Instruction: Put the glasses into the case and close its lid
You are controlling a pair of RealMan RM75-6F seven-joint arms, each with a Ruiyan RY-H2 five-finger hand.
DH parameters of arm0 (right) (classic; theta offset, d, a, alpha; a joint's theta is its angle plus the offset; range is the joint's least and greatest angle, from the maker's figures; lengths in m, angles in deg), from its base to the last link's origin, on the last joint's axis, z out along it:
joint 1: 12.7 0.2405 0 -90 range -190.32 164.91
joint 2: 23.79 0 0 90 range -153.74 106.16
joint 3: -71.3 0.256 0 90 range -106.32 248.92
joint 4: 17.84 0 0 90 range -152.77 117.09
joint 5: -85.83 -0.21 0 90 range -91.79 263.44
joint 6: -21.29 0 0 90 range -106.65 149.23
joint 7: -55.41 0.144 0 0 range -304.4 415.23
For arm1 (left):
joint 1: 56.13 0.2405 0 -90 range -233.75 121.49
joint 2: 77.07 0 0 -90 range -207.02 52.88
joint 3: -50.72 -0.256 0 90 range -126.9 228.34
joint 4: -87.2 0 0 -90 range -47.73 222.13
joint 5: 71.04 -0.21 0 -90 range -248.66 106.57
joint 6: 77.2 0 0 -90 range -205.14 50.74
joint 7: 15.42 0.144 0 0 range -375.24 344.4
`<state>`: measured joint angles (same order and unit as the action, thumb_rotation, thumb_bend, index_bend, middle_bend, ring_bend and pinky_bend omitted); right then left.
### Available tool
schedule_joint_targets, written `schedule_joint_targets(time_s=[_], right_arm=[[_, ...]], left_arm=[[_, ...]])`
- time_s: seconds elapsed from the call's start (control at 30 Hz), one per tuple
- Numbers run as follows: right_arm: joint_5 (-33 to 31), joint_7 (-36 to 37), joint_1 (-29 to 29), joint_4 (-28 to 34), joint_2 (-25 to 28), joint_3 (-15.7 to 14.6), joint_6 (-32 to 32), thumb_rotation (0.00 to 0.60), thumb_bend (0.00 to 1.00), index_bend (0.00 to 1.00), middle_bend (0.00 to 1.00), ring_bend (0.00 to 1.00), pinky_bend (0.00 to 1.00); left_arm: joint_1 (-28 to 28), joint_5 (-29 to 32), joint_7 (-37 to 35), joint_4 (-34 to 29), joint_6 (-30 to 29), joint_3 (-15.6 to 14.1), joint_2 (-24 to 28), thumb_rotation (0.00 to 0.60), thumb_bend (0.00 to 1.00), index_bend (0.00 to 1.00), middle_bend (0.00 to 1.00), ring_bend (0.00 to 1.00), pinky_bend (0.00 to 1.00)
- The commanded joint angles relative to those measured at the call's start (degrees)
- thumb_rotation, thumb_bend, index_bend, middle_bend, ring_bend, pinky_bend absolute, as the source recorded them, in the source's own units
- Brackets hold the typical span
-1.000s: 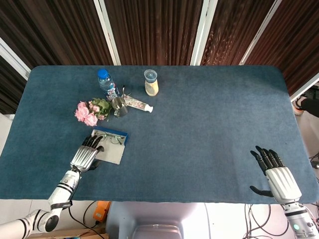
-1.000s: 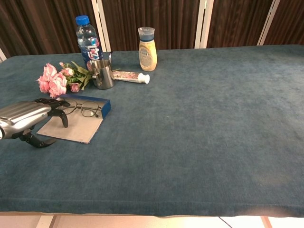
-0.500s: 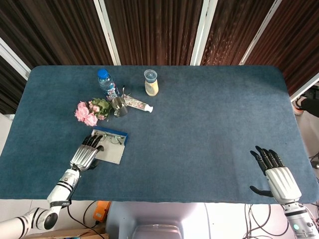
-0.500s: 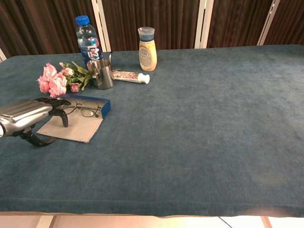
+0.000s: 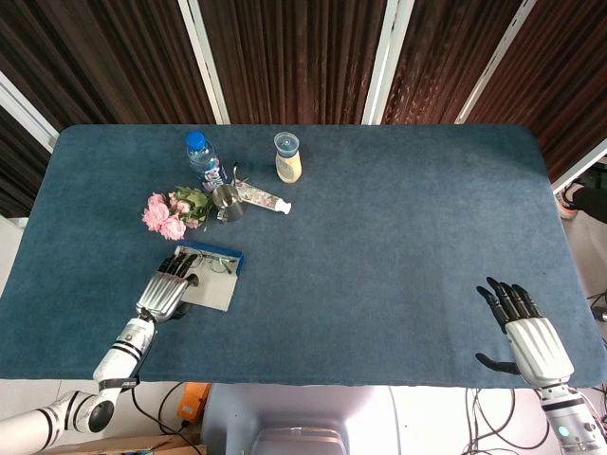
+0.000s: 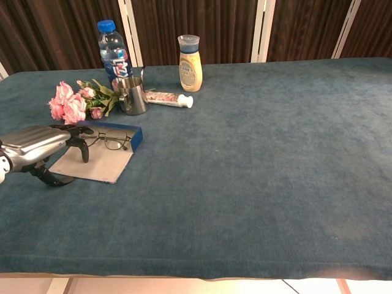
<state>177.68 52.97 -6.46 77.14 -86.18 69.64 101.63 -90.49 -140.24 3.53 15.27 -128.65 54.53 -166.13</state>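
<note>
Two hands are in sight, and only one is near the work. Lower right of the head view, the right hand (image 5: 529,332) lies near the table's front edge with fingers spread and nothing in them, well apart from everything else.

Lower left, the left hand (image 6: 38,146) sits low and palm-down over the near left part of the case (image 6: 92,160), fingers loosely curved and holding nothing; its dark fingertips (image 6: 78,131) reach toward the blue far wall. The glasses (image 6: 111,141) already lie in the case, just to the right of those fingertips and close against the blue wall (image 6: 136,138). Whether a fingertip touches the frame I cannot tell.

So the step in hand looks like closing the lid. To do it well, I would first make sure both temples sit fully inside, then slip fingers under the free edge of the grey flap and fold it over slowly, keeping the fingertips clear of the lenses. The flap is thin and the case light, so a push may slide it across the cloth.

Further back, upper left of the frame, stand pink flowers (image 6: 70,103), a metal cup (image 6: 131,96), a tube (image 6: 168,98), a water bottle (image 6: 113,46) and a yellow bottle (image 6: 190,62).
</note>
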Motion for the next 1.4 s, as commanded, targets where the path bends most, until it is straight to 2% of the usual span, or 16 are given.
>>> schedule_joint_targets(time_s=[0.03, 0.2, 0.53, 0.77, 1.4], right_arm=[[0.0, 0.1, 0.0, 0.0, 0.0, 0.0, 0.0, 0.600, 0.25, 0.00, 0.00, 0.00, 0.00], [-0.1, 0.2, 0.0, 0.0, 0.0, 0.1, 0.0, 0.600, 0.25, 0.00, 0.00, 0.00, 0.00], [-0.1, 0.2, 0.0, 0.0, 0.0, 0.1, 0.1, 0.600, 0.25, 0.00, 0.00, 0.00, 0.00], [-0.2, 0.0, 0.1, 0.0, 0.0, 0.1, -0.2, 0.600, 0.25, 0.00, 0.00, 0.00, 0.00], [-0.1, 1.3, 0.1, 0.2, 0.6, 0.1, 0.0, 0.600, 0.25, 0.00, 0.00, 0.00, 0.00]], left_arm=[[0.1, -1.9, -3.4, 1.2, -1.3, 0.3, -0.8, 0.600, 0.27, 0.44, 0.07, 0.01, 0.12], [0.2, -4.2, -8.7, 2.5, -2.1, 0.6, -1.4, 0.600, 0.28, 0.47, 0.09, 0.02, 0.13], [-0.3, -4.9, -9.7, 3.8, -1.8, 0.6, -2.0, 0.600, 0.28, 0.47, 0.09, 0.02, 0.14], [-0.1, -5.9, -10.9, 4.8, -3.9, 1.2, -3.0, 0.600, 0.31, 0.47, 0.10, 0.02, 0.14], [-1.8, -4.8, -14.4, 16.4, -8.0, 6.2, -11.1, 0.600, 0.32, 0.45, 0.13, 0.04, 0.14]])
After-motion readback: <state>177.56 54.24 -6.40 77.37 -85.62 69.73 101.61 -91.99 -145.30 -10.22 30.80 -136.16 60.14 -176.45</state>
